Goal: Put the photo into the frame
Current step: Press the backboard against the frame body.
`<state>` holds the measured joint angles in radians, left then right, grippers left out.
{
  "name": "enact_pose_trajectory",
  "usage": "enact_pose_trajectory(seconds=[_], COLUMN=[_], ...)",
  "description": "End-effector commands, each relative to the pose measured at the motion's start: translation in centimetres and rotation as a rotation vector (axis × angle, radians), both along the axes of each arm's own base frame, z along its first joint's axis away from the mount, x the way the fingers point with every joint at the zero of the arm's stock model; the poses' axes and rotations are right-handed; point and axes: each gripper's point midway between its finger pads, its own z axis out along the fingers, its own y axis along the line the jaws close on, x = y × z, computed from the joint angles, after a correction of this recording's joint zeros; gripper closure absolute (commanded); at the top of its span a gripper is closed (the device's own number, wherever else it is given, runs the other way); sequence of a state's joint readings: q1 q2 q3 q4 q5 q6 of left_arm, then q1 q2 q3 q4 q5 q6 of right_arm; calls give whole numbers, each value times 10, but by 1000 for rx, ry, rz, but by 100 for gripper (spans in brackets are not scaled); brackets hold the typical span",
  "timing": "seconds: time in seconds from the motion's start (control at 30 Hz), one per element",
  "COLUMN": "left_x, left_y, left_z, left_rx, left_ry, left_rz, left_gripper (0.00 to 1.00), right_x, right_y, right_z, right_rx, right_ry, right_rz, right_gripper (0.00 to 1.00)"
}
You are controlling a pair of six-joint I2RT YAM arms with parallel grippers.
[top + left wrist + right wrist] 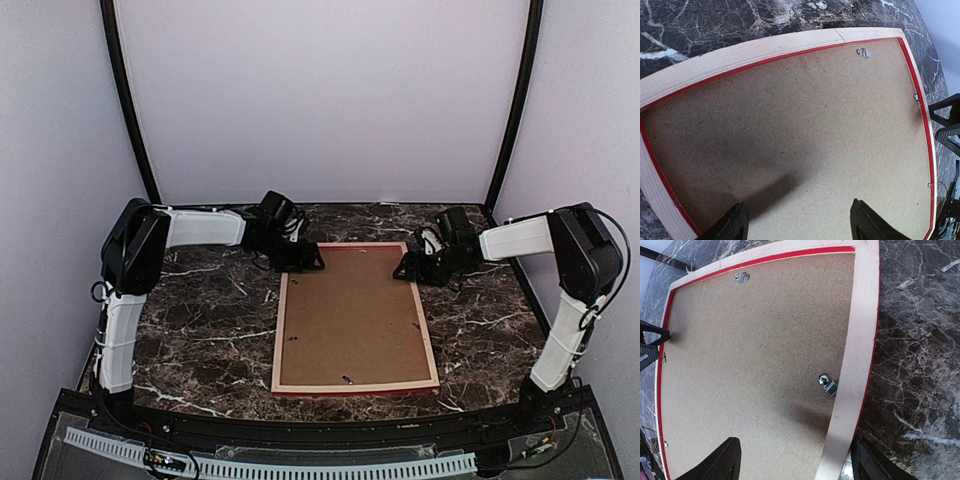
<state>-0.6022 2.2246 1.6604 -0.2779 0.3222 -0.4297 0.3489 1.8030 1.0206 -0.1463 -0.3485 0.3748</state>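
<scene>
Left gripper [312, 262] hangs over the far left corner of the frame [279, 340] with its jaws spread wide. From its wrist view I see only bare board between the fingers, so I read it as released and grasping nothing. My right gripper [403, 270] is at the far right corner, also released: one finger is above the board and the other is out past the frame's pale side rail, straddling the rail without pinching it.

The frame lies flat and face down around the middle of the surface [200, 330], long sides running from near to far, with only a thin red line showing inside the pale wood. The brown backing board [350, 315] fills its opening and looks seated level. A small metal clip [827, 385] sits at the inner edge of the right rail; I cannot tell whether it is turned to lock the board.

I cannot find the photo in any view. If it is under the board, the loading is done and only securing the clips and perhaps flipping the frame remain. If it is not, the board must come out first.
</scene>
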Motion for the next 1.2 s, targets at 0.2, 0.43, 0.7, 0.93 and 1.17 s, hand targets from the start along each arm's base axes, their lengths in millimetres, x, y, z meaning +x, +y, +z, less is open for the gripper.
enact_pose_trajectory(seconds=[0.2, 0.43, 0.7, 0.93, 1.17], left_x=[-25, -21, -46, -66, -91], left_y=[2, 20, 51, 66, 81], left_z=[29, 65, 71, 63, 33], left_rx=[23, 46, 112, 135, 157], left_ry=[5, -102, -112, -90, -23], left_rz=[-44, 12, 24, 20, 22], left_gripper=[20, 17, 15, 14, 15], right_x=[-1, -20, -57, -87, -114], right_y=[-10, -22, -25, -27, -31], right_z=[9, 7, 10, 6, -7], right_rx=[-34, -76, -105, -167, -221], right_ry=[-36, -19, -3, 26, 79], right_rz=[-14, -27, -20, -10, 12], right_gripper=[23, 24, 24, 26, 30])
